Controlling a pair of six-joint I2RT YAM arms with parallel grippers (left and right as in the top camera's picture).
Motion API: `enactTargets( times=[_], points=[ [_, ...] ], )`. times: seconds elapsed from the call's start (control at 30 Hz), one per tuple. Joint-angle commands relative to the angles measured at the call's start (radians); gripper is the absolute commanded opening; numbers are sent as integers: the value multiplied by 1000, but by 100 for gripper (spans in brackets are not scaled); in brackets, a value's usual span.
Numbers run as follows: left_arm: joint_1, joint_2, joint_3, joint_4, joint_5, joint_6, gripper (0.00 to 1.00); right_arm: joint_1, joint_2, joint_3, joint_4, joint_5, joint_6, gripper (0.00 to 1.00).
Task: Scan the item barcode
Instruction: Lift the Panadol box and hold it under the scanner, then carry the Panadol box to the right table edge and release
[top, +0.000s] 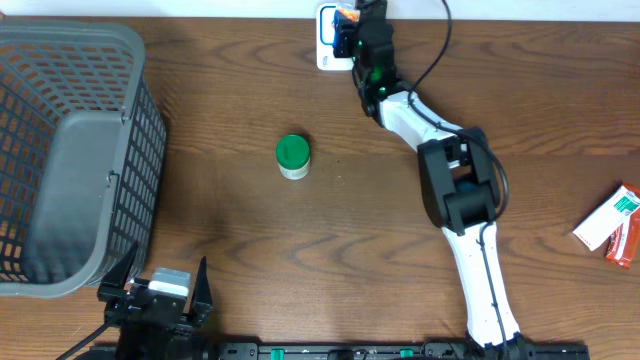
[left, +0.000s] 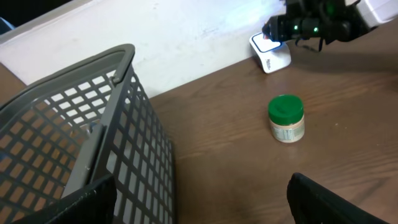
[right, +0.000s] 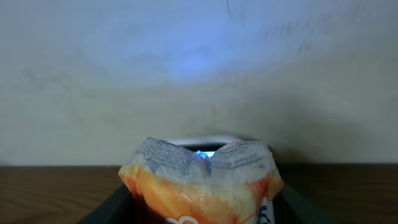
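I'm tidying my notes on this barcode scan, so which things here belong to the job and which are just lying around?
Job in hand: orange snack packet, gripped by the right pincer; white scanner, right by the packet.
Lying about: green-lidded jar; grey basket; red and white packet; left pincer, open, empty.

Green-lidded jar (top: 292, 156): table (top: 230, 250) bare all round. Left of it, basket (top: 60, 150) blocks passage. Right of it, right arm (top: 450, 190) spans front to back, right gripper (top: 347, 30) clamping orange packet (right: 199, 180) above scanner (top: 325, 52).
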Motion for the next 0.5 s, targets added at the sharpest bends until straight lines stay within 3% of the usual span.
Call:
enactTargets(
  times=[0.0, 0.2, 0.33, 0.47],
  points=[
    [-2, -6, 3, 0, -5, 6, 87, 35, 11, 123, -58, 12, -16, 46],
    [-2, -6, 3, 0, -5, 6, 87, 42, -9, 237, -274, 12, -45, 43],
    [-2, -6, 3, -2, -5, 6, 87, 34, -89, 319, -573, 14, -54, 38],
    [-2, -6, 3, -2, -5, 6, 87, 6, -229, 343, -885, 43, -49, 41]
  ],
)
